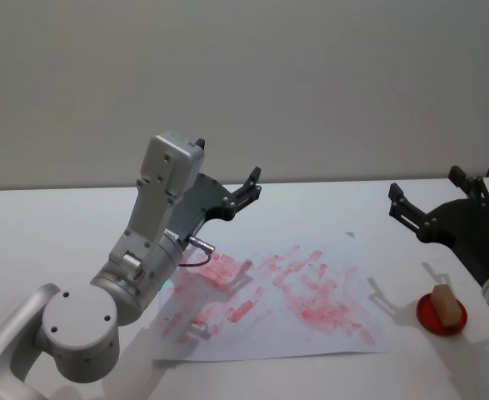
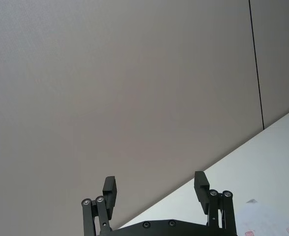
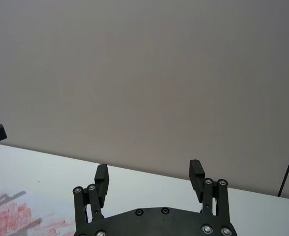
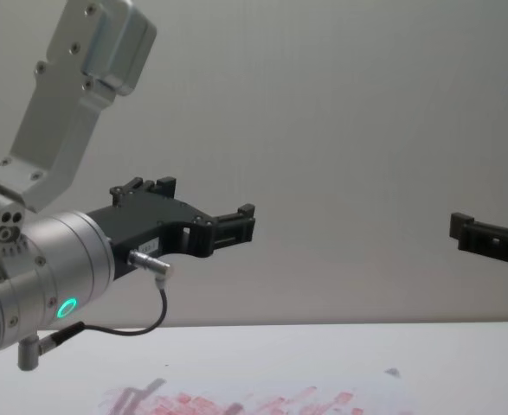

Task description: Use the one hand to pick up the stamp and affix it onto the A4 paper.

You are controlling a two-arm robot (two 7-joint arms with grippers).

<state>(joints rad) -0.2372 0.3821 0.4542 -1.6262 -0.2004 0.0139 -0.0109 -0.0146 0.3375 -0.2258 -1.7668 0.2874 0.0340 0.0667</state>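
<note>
The A4 paper (image 1: 269, 292) lies flat on the white table, covered with many red-pink prints; its edge also shows in the chest view (image 4: 262, 402). To its right, the stamp (image 1: 446, 302), a tan block, rests on a round red ink pad (image 1: 427, 317). My right gripper (image 1: 426, 187) hovers open above and behind the stamp, clear of it, with nothing between its fingers (image 3: 196, 169). My left gripper (image 1: 248, 190) is raised over the paper's far left corner, open and empty (image 2: 154, 181).
The white table (image 1: 61, 217) runs back to a plain grey wall. My left arm's large silver links (image 1: 152, 225) stand mostly to the left of the paper. Bare table lies behind the paper and to the left.
</note>
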